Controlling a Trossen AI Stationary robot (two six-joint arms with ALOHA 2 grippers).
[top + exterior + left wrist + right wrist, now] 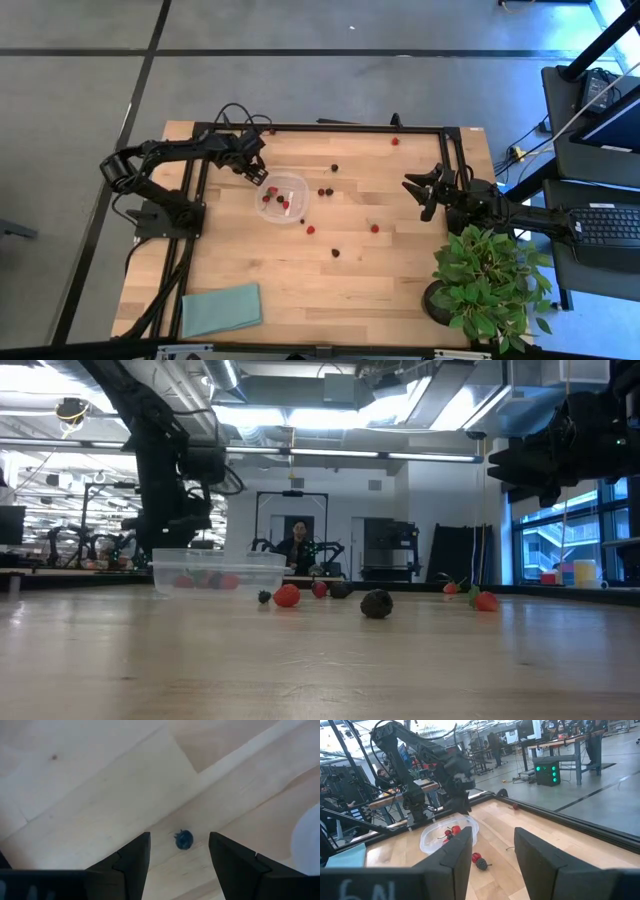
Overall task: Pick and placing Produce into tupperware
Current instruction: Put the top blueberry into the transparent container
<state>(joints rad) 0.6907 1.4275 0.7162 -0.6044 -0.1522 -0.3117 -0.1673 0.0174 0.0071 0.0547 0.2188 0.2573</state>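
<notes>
The clear tupperware [285,197] stands left of the table's middle with several red pieces of produce [272,197] inside; in the low view the tupperware [220,570] shows them through its wall. My left gripper [258,172] hangs open just beyond its far-left corner, pointing steeply down. In the left wrist view, the left gripper [178,836] has one small dark berry [184,840] lying on the wood between its fingers, untouched. Several loose berries [326,191] lie scattered right of the container. My right gripper [420,190] waits open at the right side, held level.
A leafy potted plant [490,285] stands at the near right corner. A flat teal cloth [220,308] lies at the near left. A black frame rail [330,128] runs along the far edge. Loose berries [374,228] dot the middle of the table.
</notes>
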